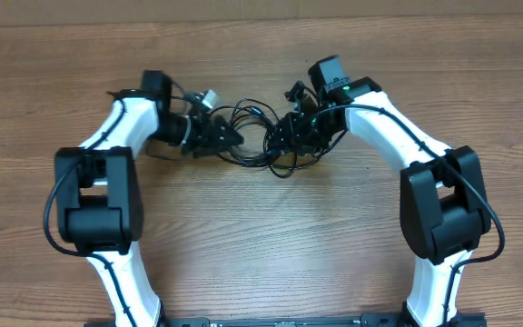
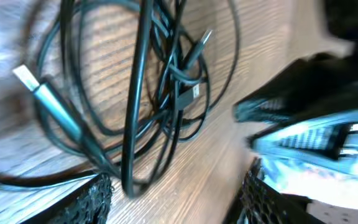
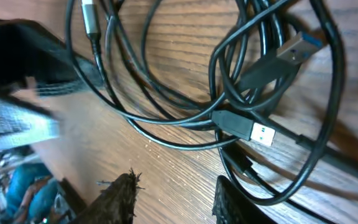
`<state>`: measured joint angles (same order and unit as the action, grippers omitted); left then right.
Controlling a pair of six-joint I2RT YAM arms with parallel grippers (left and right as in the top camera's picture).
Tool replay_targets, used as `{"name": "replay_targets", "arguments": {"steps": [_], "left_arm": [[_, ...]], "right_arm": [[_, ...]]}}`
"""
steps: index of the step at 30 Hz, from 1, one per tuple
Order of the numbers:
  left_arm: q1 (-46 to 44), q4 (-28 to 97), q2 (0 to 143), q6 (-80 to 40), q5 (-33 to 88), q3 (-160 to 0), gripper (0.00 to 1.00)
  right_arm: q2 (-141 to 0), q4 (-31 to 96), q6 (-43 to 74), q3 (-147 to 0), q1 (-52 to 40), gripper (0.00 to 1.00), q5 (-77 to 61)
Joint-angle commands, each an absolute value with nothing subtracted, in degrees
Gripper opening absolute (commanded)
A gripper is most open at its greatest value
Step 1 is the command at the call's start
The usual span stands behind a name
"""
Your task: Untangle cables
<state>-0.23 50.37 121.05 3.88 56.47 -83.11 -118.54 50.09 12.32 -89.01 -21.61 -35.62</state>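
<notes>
The cables [image 1: 254, 136] lie as a tangle of thin black cords on the wooden table between my two grippers. My left gripper [image 1: 229, 138] sits at the tangle's left edge and my right gripper [image 1: 281, 136] at its right edge. In the left wrist view the left gripper [image 2: 176, 202] is open over the tangle, and one cable loop [image 2: 132, 174] hangs just inside its left finger [image 2: 92, 202]. A silver-tipped plug [image 2: 25, 76] lies at the left. The right gripper [image 3: 176, 199] is open with nothing between its fingers. A cord loop [image 3: 291, 186] passes beside its right finger [image 3: 235, 202], near a silver-tipped plug [image 3: 258, 132].
The wooden table [image 1: 271, 236] stretches toward the front between the two arm bases. Thicker black wires run along the white arms [image 1: 121, 136]. In the right wrist view the left gripper's body [image 3: 23, 93] shows blurred at the left.
</notes>
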Motion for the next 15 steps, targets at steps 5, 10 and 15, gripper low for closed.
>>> {"name": "replay_targets", "arguments": {"steps": [5, 10, 15], "left_arm": [[6.7, 50.5, 121.7, -5.9, 48.3, -84.5, 0.66], [4.1, 48.0, 121.7, -5.8, 44.3, -84.5, 0.66], [1.5, 46.4, 121.7, -9.5, 38.1, -84.5, 0.67]], "right_arm": [[-118.7, 47.6, 22.0, -89.6, -25.5, 0.43, -22.5], [-120.6, 39.1, 22.8, -89.6, -25.5, 0.41, -23.2], [-120.6, 36.1, 25.6, -89.6, -25.5, 0.33, -23.0]]}}
